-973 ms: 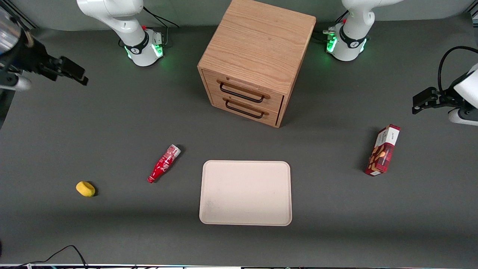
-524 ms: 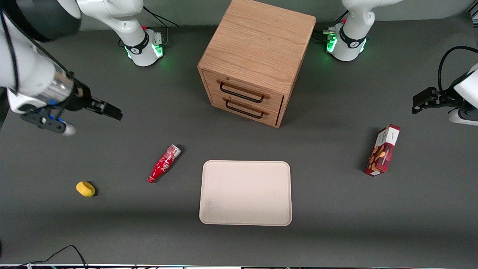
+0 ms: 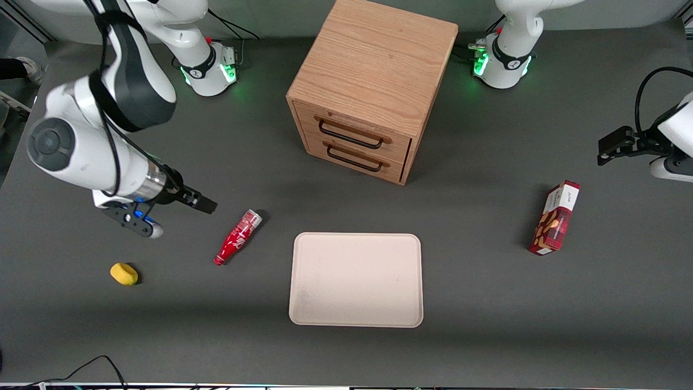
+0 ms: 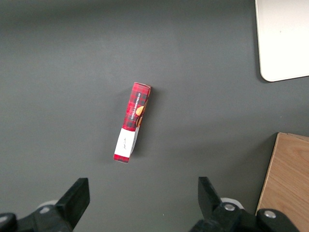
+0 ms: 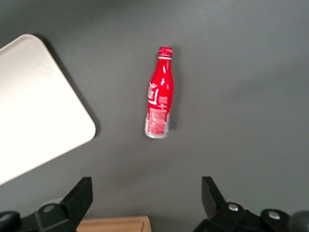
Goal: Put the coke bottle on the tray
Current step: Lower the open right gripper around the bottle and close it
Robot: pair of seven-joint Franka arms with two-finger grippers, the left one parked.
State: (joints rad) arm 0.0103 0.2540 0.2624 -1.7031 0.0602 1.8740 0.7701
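The coke bottle (image 3: 238, 237) is a slim red bottle lying on its side on the dark table, its cap nearer the front camera and its silvery base farther. It also shows in the right wrist view (image 5: 158, 99). The beige tray (image 3: 355, 279) lies flat beside the bottle, toward the parked arm's end, and its corner shows in the right wrist view (image 5: 34, 106). My right gripper (image 3: 200, 205) hangs above the table close to the bottle's base, a little toward the working arm's end. In the right wrist view the gripper (image 5: 145, 193) is open and empty.
A wooden two-drawer cabinet (image 3: 368, 86) stands farther from the front camera than the tray. A yellow object (image 3: 124, 273) lies toward the working arm's end. A red snack box (image 3: 555, 218) lies toward the parked arm's end and shows in the left wrist view (image 4: 133, 128).
My right arm has swung in from the working arm's end and come nearer the front camera, bringing the gripper close to the bottle. The bottle and tray have not moved.
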